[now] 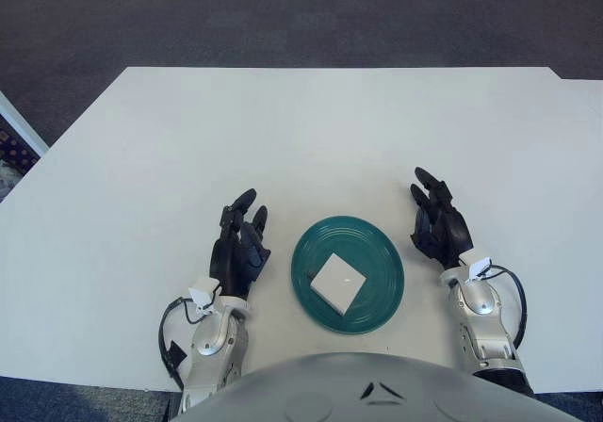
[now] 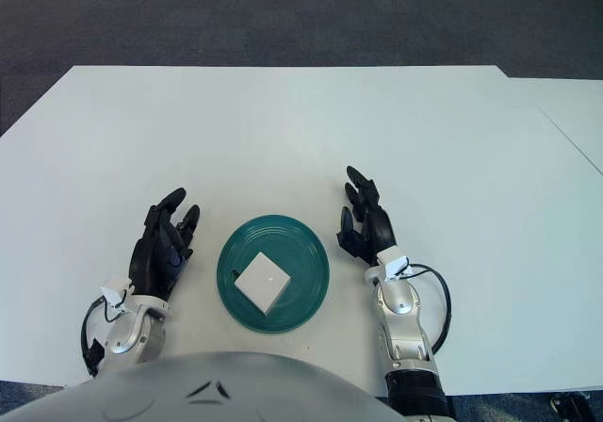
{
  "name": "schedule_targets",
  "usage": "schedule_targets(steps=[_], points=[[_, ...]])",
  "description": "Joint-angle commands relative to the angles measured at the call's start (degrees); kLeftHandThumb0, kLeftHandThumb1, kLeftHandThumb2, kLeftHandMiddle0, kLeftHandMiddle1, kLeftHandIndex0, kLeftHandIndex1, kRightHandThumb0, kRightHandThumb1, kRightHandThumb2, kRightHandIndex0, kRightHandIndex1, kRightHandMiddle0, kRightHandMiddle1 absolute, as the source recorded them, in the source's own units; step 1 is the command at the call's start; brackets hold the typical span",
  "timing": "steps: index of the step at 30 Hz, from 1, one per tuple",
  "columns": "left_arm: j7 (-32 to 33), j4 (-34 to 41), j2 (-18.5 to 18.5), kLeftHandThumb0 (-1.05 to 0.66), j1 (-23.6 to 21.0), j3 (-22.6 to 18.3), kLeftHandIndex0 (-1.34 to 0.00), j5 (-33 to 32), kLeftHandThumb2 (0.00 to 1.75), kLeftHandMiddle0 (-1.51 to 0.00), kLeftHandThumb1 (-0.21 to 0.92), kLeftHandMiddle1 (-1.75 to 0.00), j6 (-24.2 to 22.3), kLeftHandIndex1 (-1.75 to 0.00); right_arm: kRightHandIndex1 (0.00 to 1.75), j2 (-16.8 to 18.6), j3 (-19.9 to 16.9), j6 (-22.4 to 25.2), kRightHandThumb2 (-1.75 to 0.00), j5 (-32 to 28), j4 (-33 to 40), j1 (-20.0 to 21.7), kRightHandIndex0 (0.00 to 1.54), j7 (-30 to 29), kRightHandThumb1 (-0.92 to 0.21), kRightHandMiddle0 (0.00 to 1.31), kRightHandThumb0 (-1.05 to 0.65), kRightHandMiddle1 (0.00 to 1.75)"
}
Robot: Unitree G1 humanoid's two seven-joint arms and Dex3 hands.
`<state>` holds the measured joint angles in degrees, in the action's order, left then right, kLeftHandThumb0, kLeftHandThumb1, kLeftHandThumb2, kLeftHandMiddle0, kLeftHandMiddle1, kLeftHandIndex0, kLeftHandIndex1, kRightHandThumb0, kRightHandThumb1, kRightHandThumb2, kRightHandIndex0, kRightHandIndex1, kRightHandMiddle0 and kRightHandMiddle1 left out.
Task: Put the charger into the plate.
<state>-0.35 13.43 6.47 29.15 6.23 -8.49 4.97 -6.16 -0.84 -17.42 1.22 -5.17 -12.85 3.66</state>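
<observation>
The white charger (image 1: 337, 282) lies inside the teal plate (image 1: 382, 257) at lower centre on the white counter (image 1: 301, 130), so the task looks finished, with the left robot hand (image 1: 240, 248) and right robot hand (image 1: 436, 222) flanking it, fingers relaxed and empty.

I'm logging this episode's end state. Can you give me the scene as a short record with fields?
charger: small white square charger block, lying inside the plate
plate: round teal plate, on the white table, between the two hands
left hand: left of the plate, fingers relaxed, holding nothing
right hand: right of the plate, fingers relaxed, holding nothing
task state: charger is in the plate
</observation>
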Motion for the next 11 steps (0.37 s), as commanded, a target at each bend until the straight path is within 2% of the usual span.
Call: schedule_targets(steps=[1, 11], points=[[-0.17, -2.19, -0.68, -1.01, 0.72, -0.29, -0.1, 0.5, 0.92, -0.29, 0.92, 0.0, -1.56, -0.76, 0.01, -0.2, 0.06, 3.81, -0.98, 0.65, -1.36, -2.51, 0.16, -0.04, -0.92, 0.0, -0.82, 0.52], [-0.15, -1.18, -0.8, -1.01, 1.07, 0.09, -0.01, 0.58, 0.92, -0.19, 0.92, 0.0, -2.35, -0.68, 0.0, -0.08, 0.36, 5.02, -0.98, 0.37, 0.53, -3.3, 0.16, 0.25, -0.92, 0.0, -0.84, 0.51]])
